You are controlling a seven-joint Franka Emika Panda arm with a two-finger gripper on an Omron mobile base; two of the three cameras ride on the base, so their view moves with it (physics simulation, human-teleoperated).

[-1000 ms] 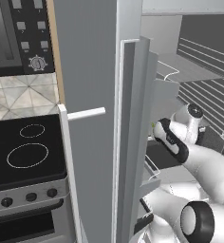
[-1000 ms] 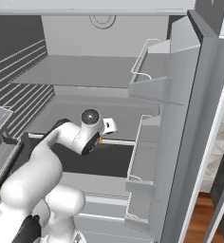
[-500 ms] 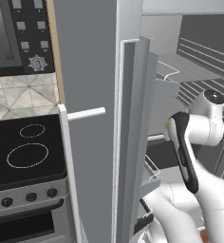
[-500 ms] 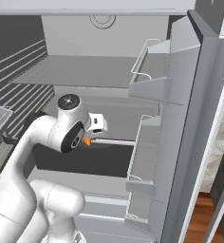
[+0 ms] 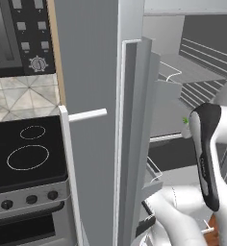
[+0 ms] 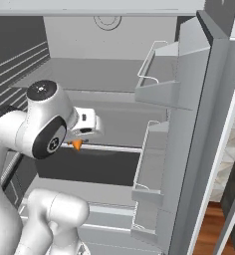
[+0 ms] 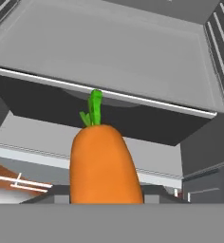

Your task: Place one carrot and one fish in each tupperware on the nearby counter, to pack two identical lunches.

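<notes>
From my remote station, the carrot (image 7: 104,163) sits closest to the lens in the hand view, bright orange with its green top pointing away toward the fridge interior; the hand (image 6: 84,130) has closed narrowly on it and holds it clear of the shelves. In the right base view the white arm rises from the lower left, its elbow joint bulking large in the foreground, forearm bent rightward so the hand sits in front of the open fridge, with the orange tip of the carrot peeking out just under it. In the left base view I see the carrot's green top (image 5: 185,121) beside the dark-striped forearm, behind the edge of the fridge door (image 5: 134,144). Beyond the carrot lies a grey fridge shelf (image 7: 114,57) with a pale front edge and a dark gap below it. At far left of the left base view stands the black stovetop (image 5: 24,153).

Compared with a second ago, the arm has lifted and swung back: the hand, then low and deep by the shelf, now stands higher and nearer the base, carrot still clamped.
</notes>
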